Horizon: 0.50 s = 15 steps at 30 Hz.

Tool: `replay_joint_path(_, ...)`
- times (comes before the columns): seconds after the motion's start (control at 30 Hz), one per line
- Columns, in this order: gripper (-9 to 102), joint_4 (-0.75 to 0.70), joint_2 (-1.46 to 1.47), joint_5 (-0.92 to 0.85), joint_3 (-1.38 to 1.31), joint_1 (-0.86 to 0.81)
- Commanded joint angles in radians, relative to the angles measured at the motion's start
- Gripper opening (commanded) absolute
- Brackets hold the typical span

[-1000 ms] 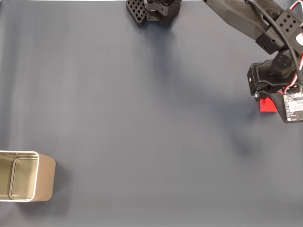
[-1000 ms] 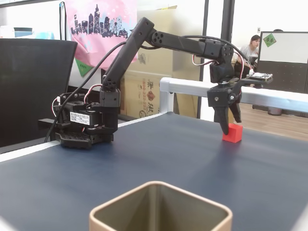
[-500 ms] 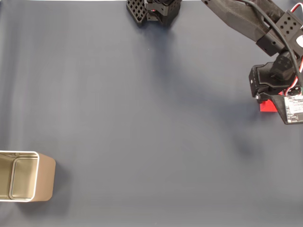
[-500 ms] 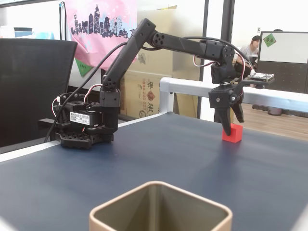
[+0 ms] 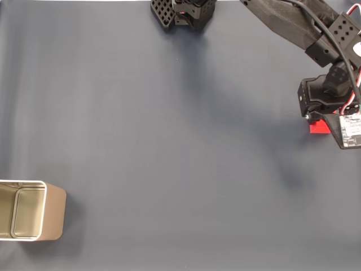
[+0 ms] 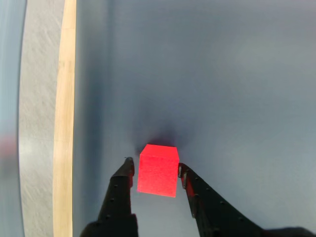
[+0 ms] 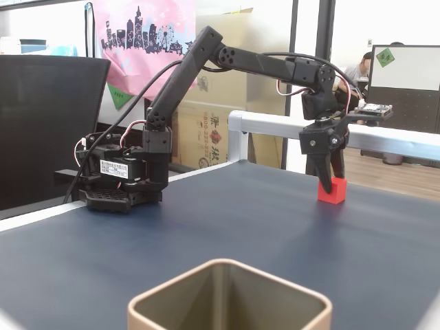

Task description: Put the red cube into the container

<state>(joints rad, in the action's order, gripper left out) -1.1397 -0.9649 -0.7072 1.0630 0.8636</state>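
Two black fingers of the gripper (image 6: 155, 170) stand spread on either side of the red cube (image 6: 157, 169), which sits on the dark blue table (image 5: 169, 141) right between the tips; the gaps look slim, and I cannot tell whether either tip touches it. From the side view the gripper (image 7: 328, 182) points straight down over the red cube (image 7: 333, 192). The container (image 5: 31, 210) stands well apart from the gripper, at the opposite lower edge of the top-down view.

Red Chinese characters, too small to read, mark a cardboard box (image 7: 214, 127); other labels are illegible.
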Motion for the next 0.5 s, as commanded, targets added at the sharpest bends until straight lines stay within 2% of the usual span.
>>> replay_joint_path(0.0,8,0.015,-0.025,-0.003,-0.006,0.011)
replay_joint_path(0.47,0,0.006,-0.081,-0.041,0.055,0.003)
